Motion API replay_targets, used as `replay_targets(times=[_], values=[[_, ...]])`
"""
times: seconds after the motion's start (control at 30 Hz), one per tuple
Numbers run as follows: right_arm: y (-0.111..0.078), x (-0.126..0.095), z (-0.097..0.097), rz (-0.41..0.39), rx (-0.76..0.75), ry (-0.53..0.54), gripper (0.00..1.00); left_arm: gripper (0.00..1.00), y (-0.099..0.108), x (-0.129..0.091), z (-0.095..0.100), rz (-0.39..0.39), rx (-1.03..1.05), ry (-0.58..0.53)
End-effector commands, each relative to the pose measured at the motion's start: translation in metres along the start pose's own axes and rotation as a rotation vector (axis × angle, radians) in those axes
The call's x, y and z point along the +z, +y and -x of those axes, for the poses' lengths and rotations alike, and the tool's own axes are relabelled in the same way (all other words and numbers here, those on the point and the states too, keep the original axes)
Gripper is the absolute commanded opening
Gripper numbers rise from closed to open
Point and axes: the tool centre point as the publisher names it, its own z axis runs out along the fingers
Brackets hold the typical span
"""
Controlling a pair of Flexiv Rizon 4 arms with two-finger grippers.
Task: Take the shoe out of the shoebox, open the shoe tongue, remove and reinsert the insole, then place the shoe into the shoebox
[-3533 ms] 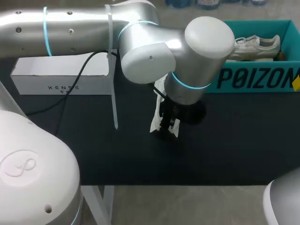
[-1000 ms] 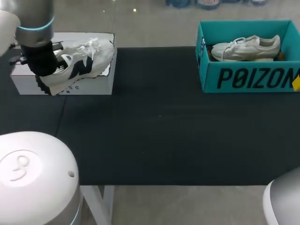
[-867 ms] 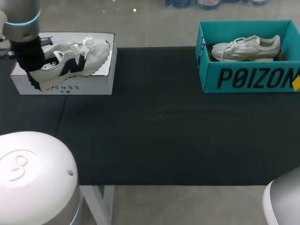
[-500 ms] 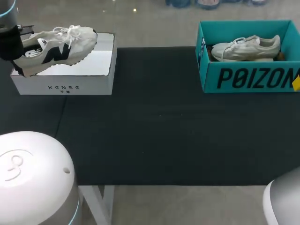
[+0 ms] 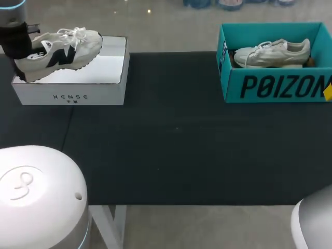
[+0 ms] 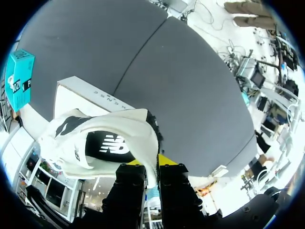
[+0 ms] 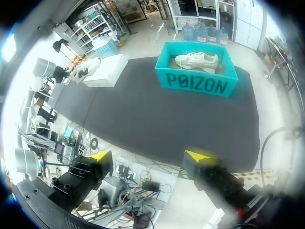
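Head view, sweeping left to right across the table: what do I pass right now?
Left end effector → white-and-black sneaker in its grip, held over the white shoebox → bare black table → teal shoebox with a beige sneaker inside.

white arm, black yellow-tipped gripper

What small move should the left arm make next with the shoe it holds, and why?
Probably lower it a little: the left gripper grips the shoe by its heel above the white box, and the shoe is not yet resting inside.
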Motion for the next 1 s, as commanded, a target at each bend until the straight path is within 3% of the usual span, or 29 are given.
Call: replay_targets(times=[0.03,0.13,0.27,0.57,0.73,1.0], values=[[0.003,0.000,0.000,-0.007,0.000,0.001,1.00,0.00,0.001,-0.002,-0.002,0.000,0.000,-0.003],[0.003,0.000,0.000,-0.007,0.000,0.001,1.00,0.00,0.001,-0.002,-0.002,0.000,0.000,-0.003],[0.003,0.000,0.000,-0.007,0.000,0.001,1.00,0.00,0.005,-0.002,0.014,0.027,0.140,-0.011],[0.003,0.000,0.000,-0.007,0.000,0.001,1.00,0.00,0.042,0.029,0.036,0.034,0.483,-0.089],[0.003,0.000,0.000,-0.007,0.000,0.001,1.00,0.00,0.058,0.042,0.045,0.089,0.609,-0.127],[0.003,0.000,0.000,-0.007,0.000,0.001,1.00,0.00,0.064,0.065,0.060,0.085,0.685,-0.123]])
